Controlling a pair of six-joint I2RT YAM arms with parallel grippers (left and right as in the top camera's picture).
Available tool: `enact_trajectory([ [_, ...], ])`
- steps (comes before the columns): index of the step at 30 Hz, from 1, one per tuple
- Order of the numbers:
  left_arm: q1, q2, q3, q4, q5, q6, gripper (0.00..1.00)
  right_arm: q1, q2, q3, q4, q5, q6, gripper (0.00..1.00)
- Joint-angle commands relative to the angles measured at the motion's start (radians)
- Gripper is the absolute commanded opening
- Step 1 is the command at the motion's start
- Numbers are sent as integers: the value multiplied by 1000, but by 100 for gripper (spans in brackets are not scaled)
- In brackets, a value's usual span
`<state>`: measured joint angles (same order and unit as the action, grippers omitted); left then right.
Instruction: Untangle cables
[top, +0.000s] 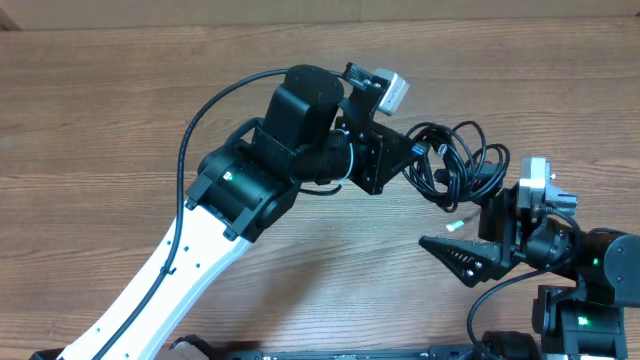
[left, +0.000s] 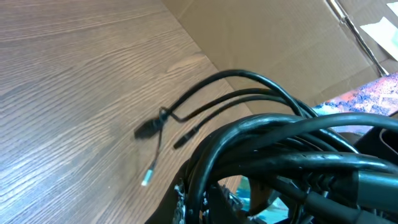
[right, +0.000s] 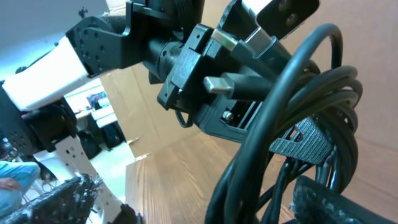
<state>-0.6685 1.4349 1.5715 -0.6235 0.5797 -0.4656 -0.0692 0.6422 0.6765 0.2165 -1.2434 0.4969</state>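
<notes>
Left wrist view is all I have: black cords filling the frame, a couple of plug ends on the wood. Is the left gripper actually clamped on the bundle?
Observer: Yes. Overhead, the left gripper is shut on the cables, at the bundle's left edge.
Operator: Where's the right arm?
Observer: The right gripper sits close beside the bundle, on the robot's side of it, jaws open.
Operator: Holding anything?
Observer: No. In the right wrist view its fingers stand wide apart with cable loops between them, gripping nothing.
</notes>
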Motion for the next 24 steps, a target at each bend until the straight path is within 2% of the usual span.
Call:
enact_trajectory([
  [1,31,5,9,3,-5,-7,4,7,-11,10,5,-9,0,100],
  [6,71,5,9,-8,-6,6,4,7,-11,10,-16,-8,-1,100],
  [13,81,5,9,-63,-5,278,4,7,-11,10,-24,34,0,100],
  [24,81,5,9,-256,16,435,4,7,-11,10,-15,317,32,100],
])
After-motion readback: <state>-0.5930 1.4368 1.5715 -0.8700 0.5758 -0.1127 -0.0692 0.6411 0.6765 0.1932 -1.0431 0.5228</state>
